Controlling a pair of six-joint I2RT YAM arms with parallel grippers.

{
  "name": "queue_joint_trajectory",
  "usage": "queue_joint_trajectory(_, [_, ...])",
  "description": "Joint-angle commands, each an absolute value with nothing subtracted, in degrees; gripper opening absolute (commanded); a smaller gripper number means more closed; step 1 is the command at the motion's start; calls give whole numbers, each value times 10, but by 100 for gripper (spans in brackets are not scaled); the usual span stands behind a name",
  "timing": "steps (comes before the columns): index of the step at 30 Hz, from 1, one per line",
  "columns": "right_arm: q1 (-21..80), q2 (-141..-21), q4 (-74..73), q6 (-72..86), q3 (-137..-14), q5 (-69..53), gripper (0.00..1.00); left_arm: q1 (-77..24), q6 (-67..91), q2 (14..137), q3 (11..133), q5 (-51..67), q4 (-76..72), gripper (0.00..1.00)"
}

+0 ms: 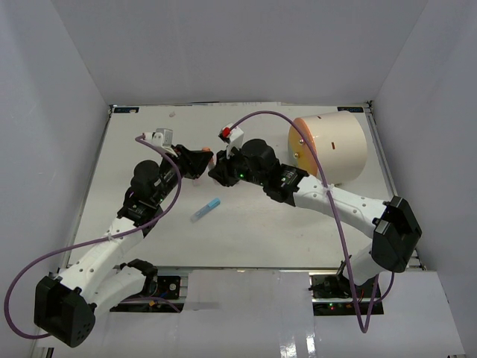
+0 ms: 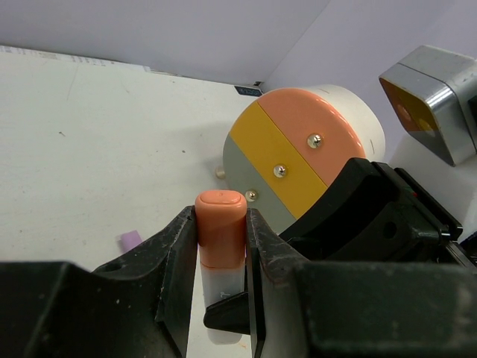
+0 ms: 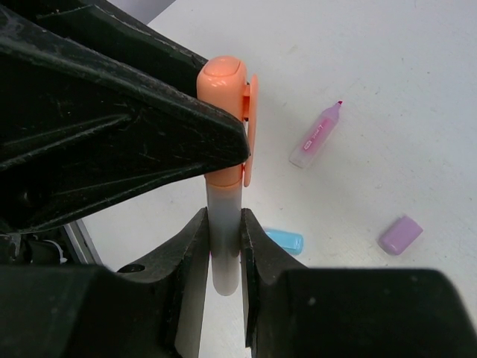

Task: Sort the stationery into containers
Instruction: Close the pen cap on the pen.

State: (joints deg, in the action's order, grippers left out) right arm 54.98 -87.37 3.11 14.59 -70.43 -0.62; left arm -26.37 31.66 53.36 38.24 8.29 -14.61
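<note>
Pen: small blue plastic pen (image 1: pixel 205 211) lying on the white table (image 1: pixel 261 239).
Grip: left gripper (image 2: pixel 222 224) pinches the cap and right gripper (image 3: pixel 223 224) the pale barrel of one orange-capped plastic highlighter (image 3: pixel 223 82), over mid-table.
Right wrist: pink highlighter (image 3: pixel 317 138), print unreadable tbh.
Drum: cream cylinder (image 1: pixel 339 145), far right.

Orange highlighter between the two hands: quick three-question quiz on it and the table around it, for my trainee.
1. True or false: the left hand and the right hand are both closed on the same orange highlighter.
2. Which part does the left hand pinch? A: the orange cap. B: the pale barrel. C: nothing, it is open.
3. Fill in: the uncapped highlighter lying on the table is ____ in colour.

Key: 1 true; 2 A; 3 pink.
</note>
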Motion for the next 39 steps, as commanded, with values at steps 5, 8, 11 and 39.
queue_joint_trajectory(5, [512, -836, 209, 150, -754, 13, 8, -273, 326, 539, 345, 145, -68, 14])
queue_joint_trajectory(8, [505, -836, 214, 149, -763, 6, 8, -274, 330, 543, 342, 158, -69, 10])
queue_joint_trajectory(11, [496, -839, 218, 144, -779, -15, 8, -274, 331, 542, 336, 163, -68, 8])
queue_joint_trajectory(39, [465, -883, 229, 108, -913, -40, 8, -295, 380, 603, 323, 175, -31, 0])
